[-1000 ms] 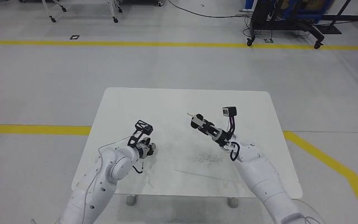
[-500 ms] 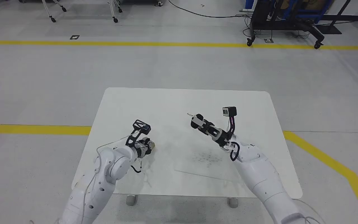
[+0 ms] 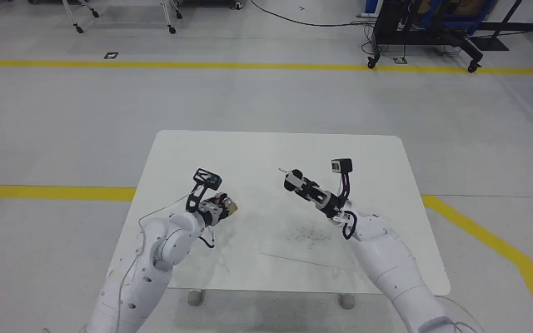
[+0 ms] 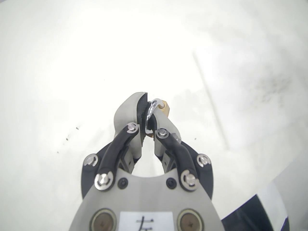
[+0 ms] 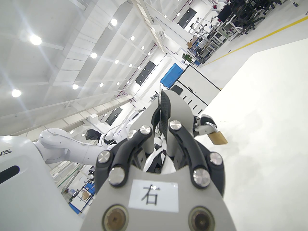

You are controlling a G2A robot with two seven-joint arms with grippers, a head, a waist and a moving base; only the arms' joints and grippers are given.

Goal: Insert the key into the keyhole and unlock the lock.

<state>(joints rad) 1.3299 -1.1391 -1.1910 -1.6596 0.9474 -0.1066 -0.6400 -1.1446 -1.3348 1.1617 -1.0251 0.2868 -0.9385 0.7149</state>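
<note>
The white worktop [image 3: 366, 166] has rounded corners and faint dark scuffs [image 3: 304, 236] toward its near edge. It stands on a grey floor [image 3: 125, 108] crossed by 2 yellow lines [image 3: 208, 63]. Beyond it are a black wheeled frame [image 3: 425, 37] and a loose cable [image 3: 300, 18]. Round ceiling lights [image 5: 35, 39] shine above a white cabinet [image 5: 195, 85].

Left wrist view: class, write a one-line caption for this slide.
Left pincer clamped on the padlock by its steel shackle, brass body jutting out, over the white table.

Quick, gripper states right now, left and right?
Left gripper: closed, holding the lock.
Right gripper: closed on the key.
</note>
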